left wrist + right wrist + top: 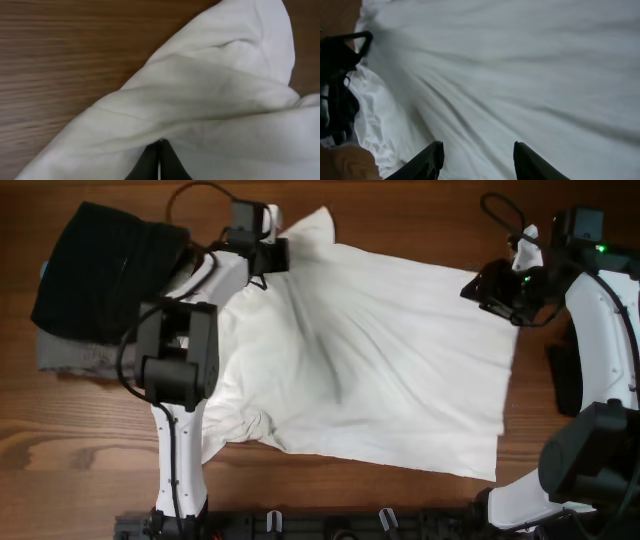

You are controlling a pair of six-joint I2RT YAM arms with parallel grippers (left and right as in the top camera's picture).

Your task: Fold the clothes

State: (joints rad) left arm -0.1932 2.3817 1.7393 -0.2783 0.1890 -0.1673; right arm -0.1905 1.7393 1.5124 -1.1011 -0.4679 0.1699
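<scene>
The left end effector (160, 161) pinches the white shirt (400, 360), the right end effector (478, 147) hangs open, so pulling could bunch it.

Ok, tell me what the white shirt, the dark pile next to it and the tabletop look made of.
White T-shirt: soft matte knit, likely cotton; it drapes in loose wrinkles.
Dark pile: matte black fabric over grey, fibre unclear; soft rounded folds.
Table: wood or wood-look laminate, smooth with slight sheen; brown grain streaks.

The T-shirt (400, 360) is white, with a plain black garment (100, 270), a grey garment (70, 358) and a brown wood-grained table (80, 450).
</scene>
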